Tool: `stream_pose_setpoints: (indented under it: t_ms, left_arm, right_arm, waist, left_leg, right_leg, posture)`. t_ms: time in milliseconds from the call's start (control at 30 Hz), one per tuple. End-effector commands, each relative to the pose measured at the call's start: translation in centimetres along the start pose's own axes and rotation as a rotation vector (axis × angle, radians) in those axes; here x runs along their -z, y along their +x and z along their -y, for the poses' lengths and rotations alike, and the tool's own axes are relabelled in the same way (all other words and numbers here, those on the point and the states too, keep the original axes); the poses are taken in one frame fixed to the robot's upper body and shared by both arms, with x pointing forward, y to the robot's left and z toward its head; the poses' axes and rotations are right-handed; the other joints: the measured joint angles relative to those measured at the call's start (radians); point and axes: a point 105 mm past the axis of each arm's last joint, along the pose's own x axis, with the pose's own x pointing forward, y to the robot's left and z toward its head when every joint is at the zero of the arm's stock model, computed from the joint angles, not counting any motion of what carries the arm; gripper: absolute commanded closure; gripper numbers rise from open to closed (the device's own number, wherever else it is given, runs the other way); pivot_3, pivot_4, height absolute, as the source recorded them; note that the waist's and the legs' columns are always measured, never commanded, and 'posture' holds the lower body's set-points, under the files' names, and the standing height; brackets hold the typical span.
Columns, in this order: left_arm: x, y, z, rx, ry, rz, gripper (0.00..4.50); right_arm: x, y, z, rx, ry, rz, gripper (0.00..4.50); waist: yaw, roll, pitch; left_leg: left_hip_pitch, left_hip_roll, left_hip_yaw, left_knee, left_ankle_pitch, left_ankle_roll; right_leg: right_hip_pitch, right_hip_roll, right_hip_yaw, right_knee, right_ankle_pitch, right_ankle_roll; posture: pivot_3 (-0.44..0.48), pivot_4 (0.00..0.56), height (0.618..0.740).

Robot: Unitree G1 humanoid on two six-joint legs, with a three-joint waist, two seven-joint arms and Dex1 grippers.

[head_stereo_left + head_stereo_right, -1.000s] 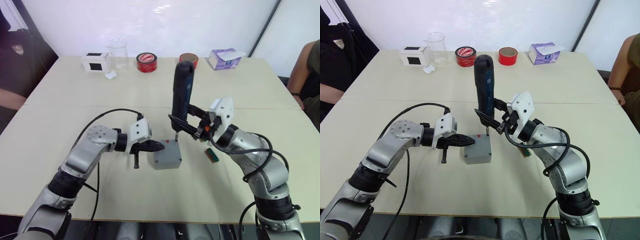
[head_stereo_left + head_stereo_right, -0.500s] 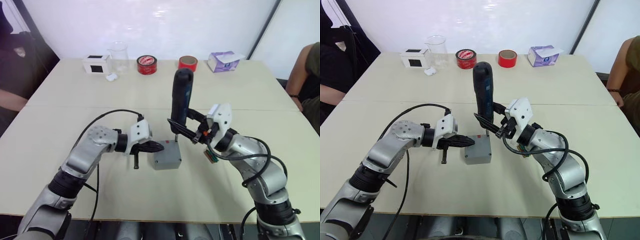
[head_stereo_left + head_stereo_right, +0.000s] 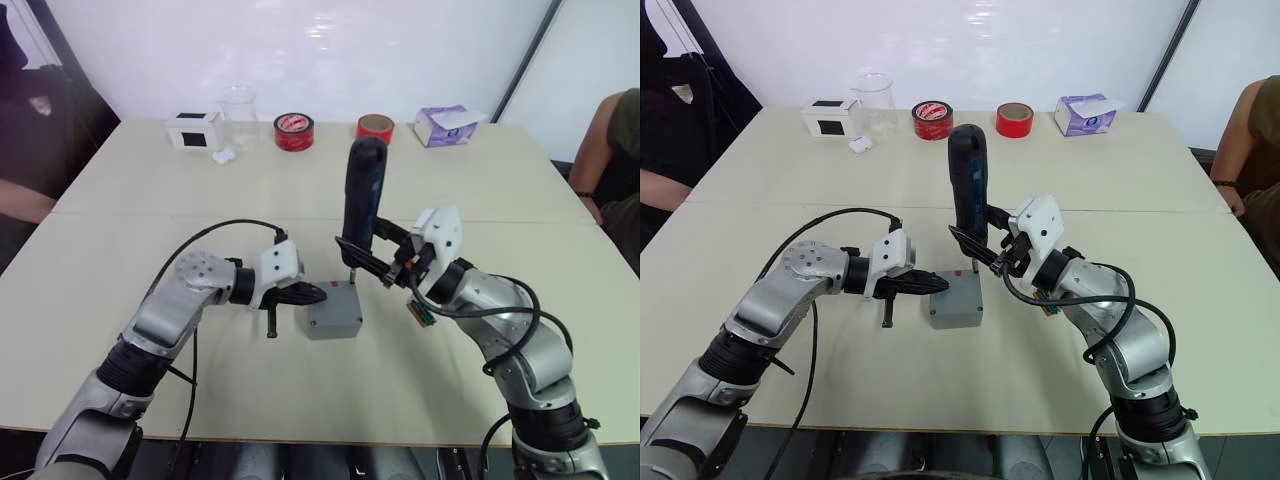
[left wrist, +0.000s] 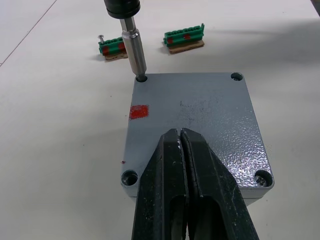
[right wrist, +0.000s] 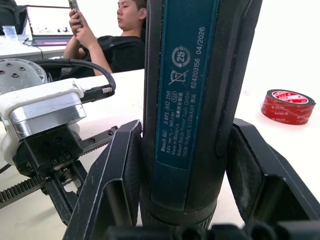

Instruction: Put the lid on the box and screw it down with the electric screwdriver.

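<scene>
**Screwdriver tip sits in a corner hole of the lid**

The left pincer point(image 4: 181, 145) has its two black fingers pressed tight together. It holds nothing. Its tips rest on top of the lid point(image 4: 200, 117), near the edge closest to it.

The lid lies flat on the box point(image 3: 334, 320), and the box stands on the worktop point(image 3: 300, 390). There is a small red mark point(image 4: 139, 111) on the lid, just past the left pincer tips and off to one side. A screw hole shows at each corner of the lid.

The right pincer point(image 3: 372, 258) is closed on the electric screwdriver point(image 3: 362, 195) and holds it almost straight up. Its fingers clamp the black body from both sides, low down. The thin metal bit point(image 4: 134, 47) points down into the lid's corner hole farthest from the left pincer, on the red mark's side.

Just to the right of the box, two little green connector strips point(image 4: 184, 39) lie on the worktop, close to the right pincer.

Far beyond both pincers, along the back edge of the worktop, stand a white-and-black cube point(image 3: 193, 129), a clear cup point(image 3: 238, 104), two rolls of red tape point(image 3: 294, 130) and a purple tissue carton point(image 3: 447, 124).
</scene>
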Motion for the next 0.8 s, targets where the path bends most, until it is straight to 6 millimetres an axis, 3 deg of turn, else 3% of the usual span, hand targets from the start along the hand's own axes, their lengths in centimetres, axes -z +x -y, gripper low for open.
stream_pose_setpoints:
  t_ms: [33,333,533,800]
  left_arm:
    - [0.6,0.1,0.2,0.008,-0.005,-0.021,4.5]
    - [0.8,0.3,0.2,0.009,-0.007,-0.023,4.5]
    - [0.9,0.4,0.2,0.01,-0.008,-0.024,4.5]
    - [1.1,0.5,0.4,0.016,-0.017,-0.029,4.5]
  right_arm:
    - [4.9,-0.7,-0.9,-0.014,0.109,-0.205,2.66]
    - [6.0,-0.9,-0.9,-0.015,0.098,-0.266,2.66]
    - [6.6,-1.1,-0.9,-0.012,0.12,-0.302,2.66]
    - [5.7,-0.6,-0.8,-0.005,0.153,-0.267,2.66]
  waist:
    - [0.0,-0.001,-0.002]
    - [0.0,-0.003,-0.01]
    - [-0.001,-0.006,-0.017]
    - [0.0,-0.007,-0.019]
  left_leg:
    - [0.0,0.0,0.0,0.0,0.0,0.0]
    - [0.003,0.0,0.0,0.0,0.0,0.0]
    - [0.019,0.001,0.0,-0.013,0.0,0.0]
    - [0.019,0.002,0.0,-0.014,0.0,0.0]
  right_leg:
    - [0.0,0.0,0.0,0.0,0.0,0.0]
    - [0.003,0.0,0.0,0.0,0.0,-0.001]
    - [0.019,-0.001,0.0,-0.013,-0.003,-0.004]
    - [0.019,-0.003,0.0,-0.015,-0.003,-0.004]
  posture:
    - [0.0,0.15,0.74]
    - [0.0,0.15,0.74]
    - [0.0,0.15,0.74]
    - [0.0,0.15,0.74]
